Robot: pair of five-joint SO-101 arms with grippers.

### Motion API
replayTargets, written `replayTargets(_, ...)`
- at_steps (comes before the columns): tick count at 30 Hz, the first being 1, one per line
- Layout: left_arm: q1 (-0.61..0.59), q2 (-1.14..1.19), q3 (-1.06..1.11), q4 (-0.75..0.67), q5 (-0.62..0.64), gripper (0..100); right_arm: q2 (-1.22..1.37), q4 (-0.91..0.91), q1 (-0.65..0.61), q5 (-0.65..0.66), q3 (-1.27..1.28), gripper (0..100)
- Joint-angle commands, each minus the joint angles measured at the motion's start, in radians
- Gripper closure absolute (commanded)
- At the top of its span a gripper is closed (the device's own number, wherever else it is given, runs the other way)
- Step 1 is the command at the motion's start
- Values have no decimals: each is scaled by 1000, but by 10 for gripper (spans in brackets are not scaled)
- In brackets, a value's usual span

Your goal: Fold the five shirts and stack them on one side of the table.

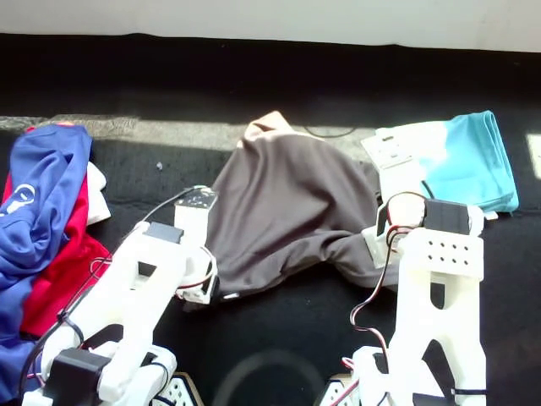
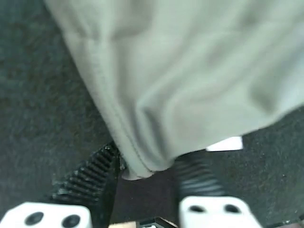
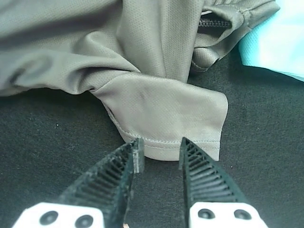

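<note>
A grey shirt (image 1: 287,211) lies crumpled in the middle of the black table. My left gripper (image 1: 207,292) is at its near-left hem. In the left wrist view the left gripper (image 2: 145,178) is open, and a folded corner of the grey shirt (image 2: 190,71) hangs between the fingers (image 2: 90,175). My right gripper (image 1: 376,245) stands open at the shirt's sleeve (image 3: 171,114), the right gripper's (image 3: 159,152) tips just at the sleeve's hem. A folded light blue and white shirt (image 1: 465,161) lies at the back right.
A blue shirt (image 1: 42,194) and a red shirt (image 1: 59,271) are heaped at the left edge, with a bit of white cloth (image 1: 97,194) beside them. Beige cloth (image 1: 270,123) peeks out behind the grey shirt. Bare black table (image 1: 279,338) lies between the arms.
</note>
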Motion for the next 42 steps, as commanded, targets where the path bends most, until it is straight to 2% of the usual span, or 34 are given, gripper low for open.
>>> replayTargets(1,-77,-24,-73,-20,-26,986,-33,7,-5,2,8,883)
replayTargets(5,-179,-18,-214,-15,-28,990,-119,-44,-12,2,105,996)
replayTargets(10,-217,-15,-354,-23,-29,990,-220,-206,-24,2,369,939)
replayTargets(14,-219,-7,-374,-80,-29,990,-176,-305,-67,2,529,831)
replayTargets(17,-234,65,-381,-132,-28,990,-111,-364,-77,2,542,746)
replayTargets(19,-254,139,-381,-181,-28,990,-59,-409,-76,-5,519,732)
replayTargets(21,-280,219,-384,-224,-28,990,-15,-440,-70,-74,481,732)
replayTargets(24,-308,328,-384,-276,-28,990,24,-437,-54,-221,406,732)
replayTargets(26,-323,383,-384,-287,-25,990,39,-401,-54,-272,358,762)
replayTargets(30,-346,426,-437,-259,-23,990,41,-361,-53,-272,243,998)
replayTargets(32,-352,427,-441,-256,-23,990,41,-348,-53,-272,176,965)
replayTargets(37,-355,427,-441,-256,-23,990,41,-225,-58,-273,-16,992)
replayTargets(42,-357,427,-441,-256,-23,990,53,-114,-53,-272,1,984)
